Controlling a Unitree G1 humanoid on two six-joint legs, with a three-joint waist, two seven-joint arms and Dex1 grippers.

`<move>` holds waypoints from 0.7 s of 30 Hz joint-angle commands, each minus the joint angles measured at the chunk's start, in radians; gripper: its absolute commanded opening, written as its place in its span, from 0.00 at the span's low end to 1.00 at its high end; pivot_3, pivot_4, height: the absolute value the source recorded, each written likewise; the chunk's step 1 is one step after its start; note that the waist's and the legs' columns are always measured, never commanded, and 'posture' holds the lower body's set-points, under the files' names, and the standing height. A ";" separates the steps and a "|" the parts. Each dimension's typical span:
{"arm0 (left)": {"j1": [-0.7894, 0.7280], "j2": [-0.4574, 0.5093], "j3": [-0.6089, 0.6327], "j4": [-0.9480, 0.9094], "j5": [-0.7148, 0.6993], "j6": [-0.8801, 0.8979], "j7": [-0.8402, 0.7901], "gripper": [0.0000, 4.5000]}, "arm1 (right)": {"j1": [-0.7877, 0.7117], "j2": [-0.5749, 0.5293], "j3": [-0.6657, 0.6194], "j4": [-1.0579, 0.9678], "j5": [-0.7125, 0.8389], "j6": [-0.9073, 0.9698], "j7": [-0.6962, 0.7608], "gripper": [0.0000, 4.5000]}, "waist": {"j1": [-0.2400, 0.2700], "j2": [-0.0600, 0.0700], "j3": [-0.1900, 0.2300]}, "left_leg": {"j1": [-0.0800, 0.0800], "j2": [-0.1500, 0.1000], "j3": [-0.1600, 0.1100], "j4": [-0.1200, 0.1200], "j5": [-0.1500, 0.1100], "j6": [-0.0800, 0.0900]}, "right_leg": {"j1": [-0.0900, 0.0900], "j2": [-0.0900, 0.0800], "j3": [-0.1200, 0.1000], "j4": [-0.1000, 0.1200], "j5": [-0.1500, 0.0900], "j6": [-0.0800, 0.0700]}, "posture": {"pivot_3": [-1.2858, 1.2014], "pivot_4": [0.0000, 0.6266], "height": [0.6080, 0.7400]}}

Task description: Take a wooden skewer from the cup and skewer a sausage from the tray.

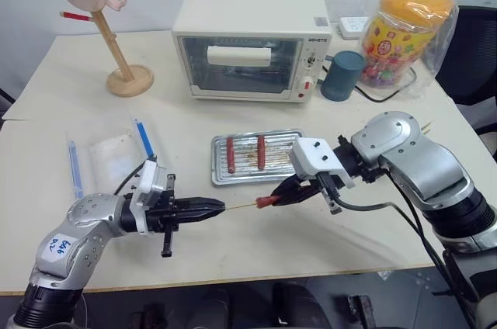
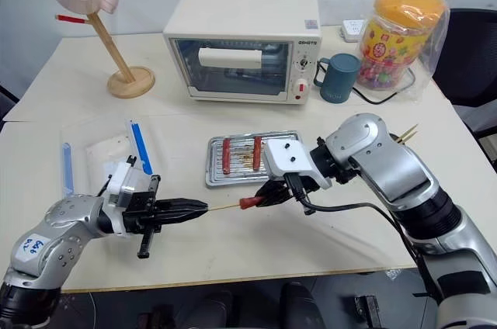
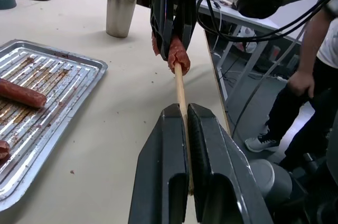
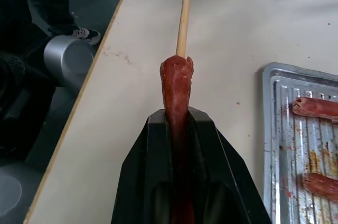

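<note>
A reddish-brown sausage (image 4: 177,84) sits between the right gripper's (image 4: 178,121) glossy black fingers, a pale-wood skewer (image 3: 180,89) between the left gripper's (image 3: 186,114) black ones, beside them a shiny ridged steel tray (image 3: 79,73) stained brown.

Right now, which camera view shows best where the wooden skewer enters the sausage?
The right wrist view: the wooden skewer meets the tip of the sausage close up. The left wrist view shows the joint farther off; the eye views show it small.
</note>
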 commanded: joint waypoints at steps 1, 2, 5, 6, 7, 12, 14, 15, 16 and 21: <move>-0.033 -0.031 -0.029 -0.025 -0.006 -0.001 -0.001 0.00 | -0.034 0.040 0.032 -0.038 0.007 0.016 0.005 0.05 | 0.000 0.000 0.000 | 0.000 0.000 0.000 0.000 0.000 0.000 | 0.000 0.000 0.000 0.000 0.000 0.000 | 0.52 0.24 1.00; -0.035 -0.038 -0.029 -0.025 -0.006 0.001 0.002 0.00 | -0.035 0.044 0.033 -0.040 0.008 0.025 0.001 0.05 | 0.000 0.000 0.000 | 0.000 0.000 0.000 0.000 0.000 0.000 | 0.000 0.000 0.000 0.000 0.000 0.000 | 0.52 0.24 1.00; -0.034 -0.056 -0.016 -0.027 -0.016 0.011 0.014 0.00 | -0.035 0.051 0.021 -0.050 0.026 0.081 -0.018 0.05 | 0.000 0.000 0.000 | 0.000 0.000 0.000 0.000 0.000 0.000 | 0.000 0.000 0.000 0.000 0.000 0.000 | 0.52 0.24 1.00; -0.032 -0.060 -0.008 -0.028 -0.023 0.015 0.017 0.00 | -0.036 0.053 0.013 -0.053 0.034 0.100 -0.022 0.05 | 0.000 0.000 0.000 | 0.000 0.000 0.000 0.000 0.000 0.000 | 0.000 0.000 0.000 0.001 0.000 0.000 | 0.52 0.24 1.00; -0.028 -0.062 -0.001 -0.030 -0.029 0.020 0.019 0.00 | -0.032 0.053 0.000 -0.059 0.042 0.111 -0.027 0.11 | 0.000 0.000 0.000 | 0.000 0.000 0.000 0.000 0.000 0.000 | 0.000 0.000 0.000 0.001 0.000 0.000 | 0.52 0.24 1.00; -0.003 -0.060 0.038 -0.040 -0.050 0.036 0.017 0.00 | -0.013 0.016 -0.037 -0.071 0.061 0.104 -0.010 0.37 | 0.000 0.000 0.000 | -0.001 0.000 0.000 0.001 0.000 0.000 | -0.002 0.000 0.000 0.001 0.000 0.000 | 0.52 0.24 1.00; 0.009 -0.059 0.057 -0.040 -0.060 0.037 0.021 0.00 | -0.003 -0.011 -0.053 -0.072 0.072 0.093 0.003 0.45 | 0.001 0.000 0.000 | -0.001 0.000 0.000 0.001 0.000 0.000 | -0.001 0.000 0.000 0.001 0.000 0.000 | 0.52 0.24 1.00; 0.014 -0.058 0.064 -0.040 -0.064 0.037 0.022 0.00 | 0.000 -0.023 -0.058 -0.073 0.077 0.090 0.009 0.53 | 0.003 0.000 0.000 | -0.001 0.000 0.000 0.001 0.000 0.000 | -0.001 0.000 0.000 0.001 0.000 0.000 | 0.52 0.24 1.00; 0.019 -0.058 0.069 -0.042 -0.065 0.037 0.024 0.00 | 0.004 -0.031 -0.063 -0.074 0.082 0.084 0.013 0.58 | 0.003 0.000 0.000 | -0.001 0.000 0.000 0.001 0.000 0.000 | -0.001 0.000 0.000 0.001 0.000 0.000 | 0.52 0.24 1.00; 0.086 -0.061 0.118 -0.054 -0.062 0.017 0.037 0.00 | 0.032 -0.051 -0.162 -0.066 0.132 0.034 0.011 0.83 | -0.002 0.000 0.000 | -0.001 0.000 0.000 0.001 0.000 0.000 | -0.001 0.000 0.000 0.001 0.000 0.000 | 0.52 0.24 1.00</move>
